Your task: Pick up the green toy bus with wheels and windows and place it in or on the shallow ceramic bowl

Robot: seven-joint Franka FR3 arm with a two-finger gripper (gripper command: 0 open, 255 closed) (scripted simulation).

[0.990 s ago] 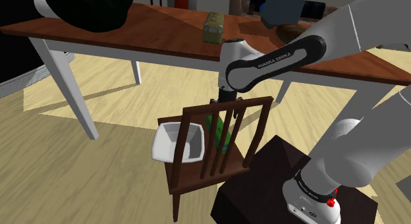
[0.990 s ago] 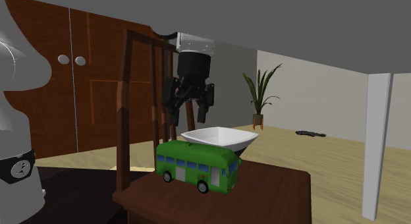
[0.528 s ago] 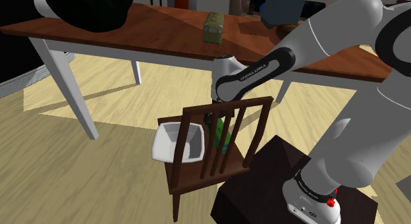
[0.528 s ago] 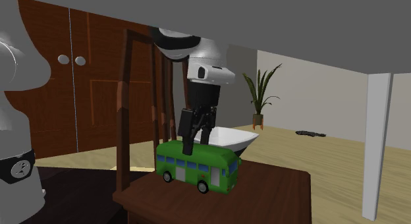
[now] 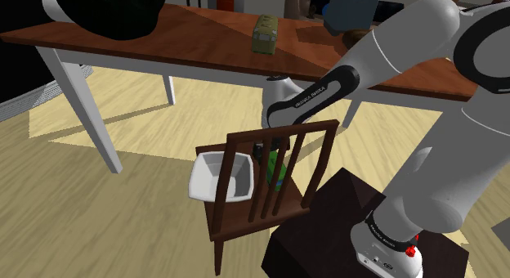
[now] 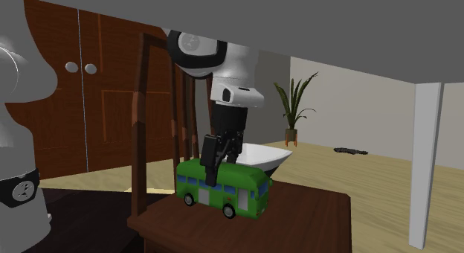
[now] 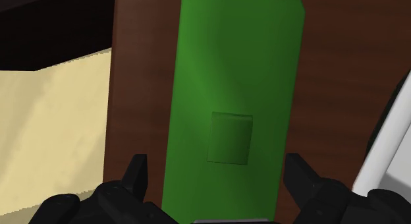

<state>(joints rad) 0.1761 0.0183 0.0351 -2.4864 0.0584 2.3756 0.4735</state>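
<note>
A: Gripper (image 6: 221, 156) state?
B: Open. In the wrist view the gripper (image 7: 217, 183) has its two black fingers (image 7: 137, 178) standing apart, one on each side of the green toy bus (image 7: 237, 78), with the roof between them. It isn't clamped: dark seat shows between one finger and the bus side. The other finger is very close, contact unclear.
A: Bus location?
B: Upright on its wheels on the dark wooden seat of a chair (image 6: 297, 214). In the second exterior view the green toy bus (image 6: 223, 188) has blue windows and sits on the camera side of the seat. The gripper points straight down at its roof, with one finger low over the near side.
A: Bowl?
B: White bowl (image 6: 260, 156), on the same seat, just behind the bus in that view. Can't tell if they touch. In the shoulder view the bowl (image 5: 221, 177) is at the seat's left. The bus (image 5: 272, 164) shows as green bits through the chair (image 5: 282, 134) back slats, to the bowl's right.
A: Surroundings?
B: A brown-topped table (image 5: 188, 35) with white legs beyond the chair, light wood floor (image 5: 106, 211), and a potted plant (image 6: 292, 110) far back in the second exterior view.
</note>
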